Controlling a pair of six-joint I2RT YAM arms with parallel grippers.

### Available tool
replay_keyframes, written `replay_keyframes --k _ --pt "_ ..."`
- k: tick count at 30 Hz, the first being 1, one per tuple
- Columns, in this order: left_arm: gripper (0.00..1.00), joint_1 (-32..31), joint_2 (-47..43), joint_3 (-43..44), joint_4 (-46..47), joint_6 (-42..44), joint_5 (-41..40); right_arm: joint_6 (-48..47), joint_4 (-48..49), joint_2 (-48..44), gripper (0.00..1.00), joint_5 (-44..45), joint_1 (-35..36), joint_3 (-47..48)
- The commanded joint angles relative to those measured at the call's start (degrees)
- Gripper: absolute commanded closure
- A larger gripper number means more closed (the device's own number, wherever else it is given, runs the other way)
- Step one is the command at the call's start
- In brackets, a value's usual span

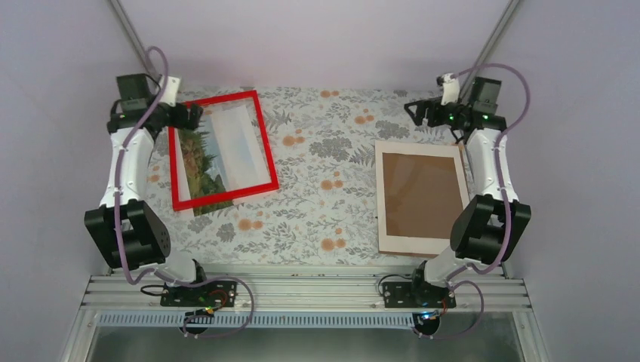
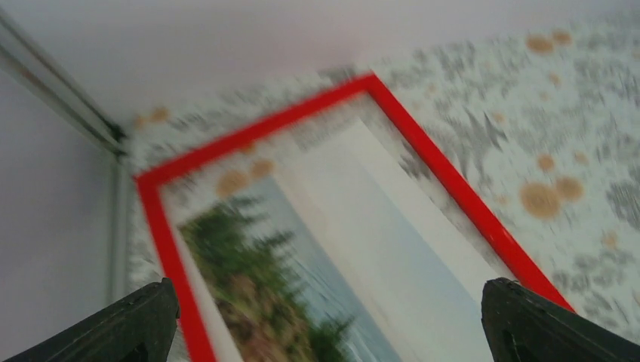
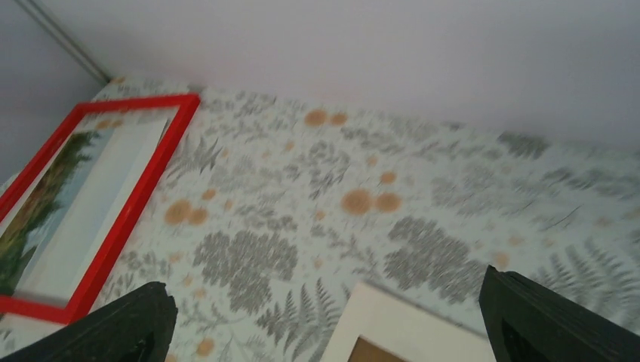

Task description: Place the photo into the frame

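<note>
One frame [image 1: 266, 139] lies at far left of the table [image 1: 324, 173] over one photo [image 1: 204, 162] protruding at its near edge, one backing board [image 1: 420, 197] lies right, and left gripper [image 1: 192, 115] and right gripper [image 1: 411, 110] stand fully spread, empty.

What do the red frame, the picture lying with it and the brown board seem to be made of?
Frame: thin, evenly bright red, likely plastic or painted wood. Its centre is clear, but I can't tell whether it is glass or acrylic. Photo: flat printed paper with a white margin. Board: matte brown with a pale border, probably hardboard or card.
</note>
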Motion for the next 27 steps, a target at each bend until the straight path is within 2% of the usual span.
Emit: replay_keyframes --k 1,10,21,27 --pt "0.00 -3.6 -2.5 -7.1 0.7 3.7 -1.1 -1.0 3.0 -1.8 0.00 0.8 3.0 -5.6" --pt "0.00 -9.3 -2.6 -20.0 -3.8 18.4 1.0 -4.4 4.3 -3.1 0.00 -1.2 7.9 -14.5" --pt "0.00 -13.5 -0.7 -29.6 -6.7 37.0 -1.8 -5.8 5.1 -4.3 0.00 -4.9 11.6 -17.6" --pt "0.10 -14.8 1.8 -31.6 -6.9 44.7 -4.2 -4.6 6.2 -3.4 0.00 -5.8 13.8 -17.7"
